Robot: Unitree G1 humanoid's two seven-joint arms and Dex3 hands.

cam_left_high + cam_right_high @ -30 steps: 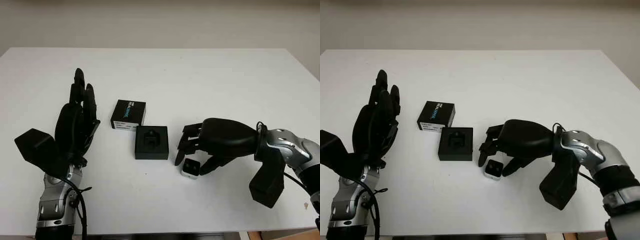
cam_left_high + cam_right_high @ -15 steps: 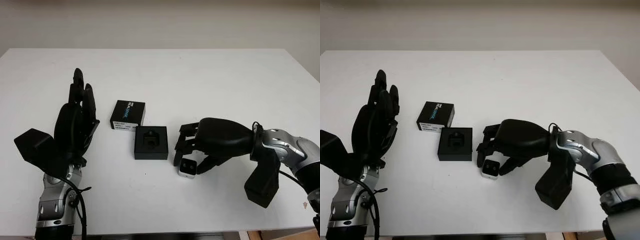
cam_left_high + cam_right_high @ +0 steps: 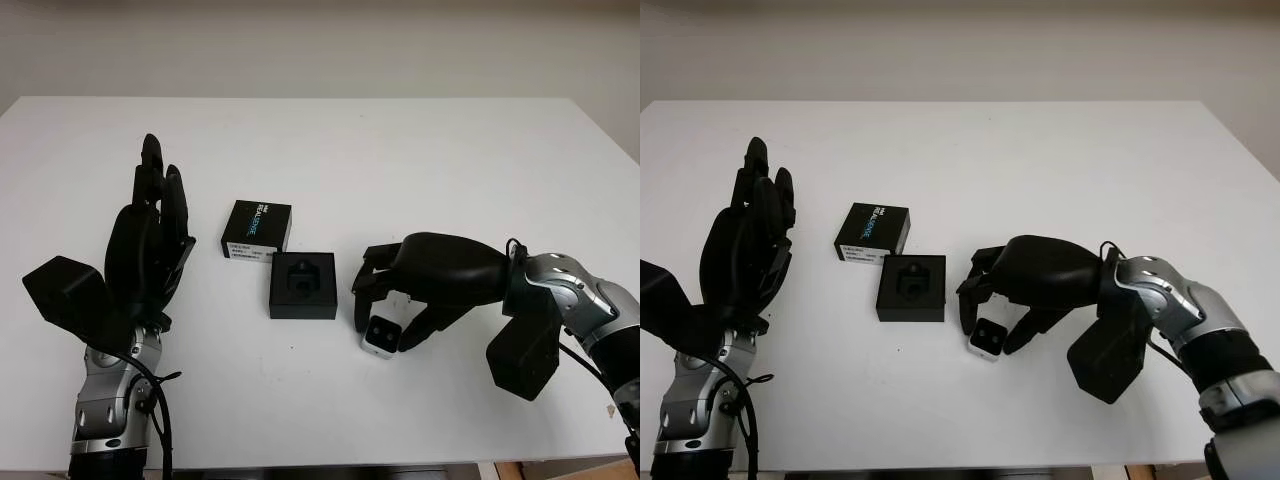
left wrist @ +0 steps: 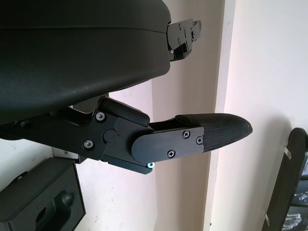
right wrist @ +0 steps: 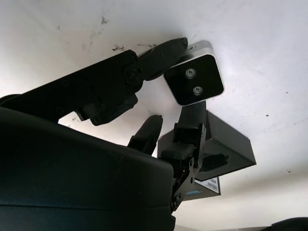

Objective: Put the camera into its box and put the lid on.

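The small silver and black camera [image 3: 381,337] lies tilted on the white table [image 3: 420,170], just right of its box. My right hand [image 3: 386,318] arches over it, with the thumb and fingers [image 5: 163,53] closed against its sides. The black box base [image 3: 303,285] with its foam insert stands open to the left of that hand. Behind the base lies the black lid [image 3: 257,229] with a white label, flat on the table. At the left, my left hand [image 3: 158,180] is held upright above the table, open and apart from everything.
The table's far half and its right side hold nothing else. The front edge runs close below both forearms. My right forearm [image 3: 560,300] comes in low from the bottom right.
My right hand's fingers have curled in tighter around the camera, and the camera has shifted and tipped slightly. The left hand has barely moved.
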